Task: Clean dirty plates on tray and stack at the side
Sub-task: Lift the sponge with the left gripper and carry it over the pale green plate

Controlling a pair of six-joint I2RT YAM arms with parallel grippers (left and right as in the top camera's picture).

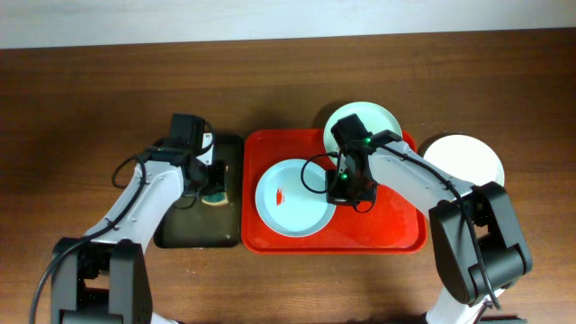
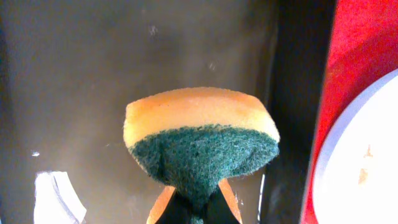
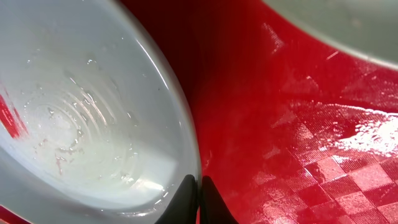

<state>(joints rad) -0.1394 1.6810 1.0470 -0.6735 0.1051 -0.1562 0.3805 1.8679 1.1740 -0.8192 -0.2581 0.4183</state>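
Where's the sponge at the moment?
The sponge is pinched in the left arm's fingers, over the dark tray on the left of the overhead view, just beside the red tray.

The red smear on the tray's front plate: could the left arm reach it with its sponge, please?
Probably yes: the left gripper holds the sponge beside the tray, the smear lies uncovered, and the right gripper pinches only the plate's right rim.

Closed left end effector [image 2: 196,200] pinches yellow foam sponge with green scouring face [image 2: 202,134] from above, over dark green-black plastic tray [image 2: 93,74]. Right edge: bright red plastic tray [image 2: 364,56], pale round plate [image 2: 348,193] overlapping it, small brownish speck [image 2: 364,174] on the plate.
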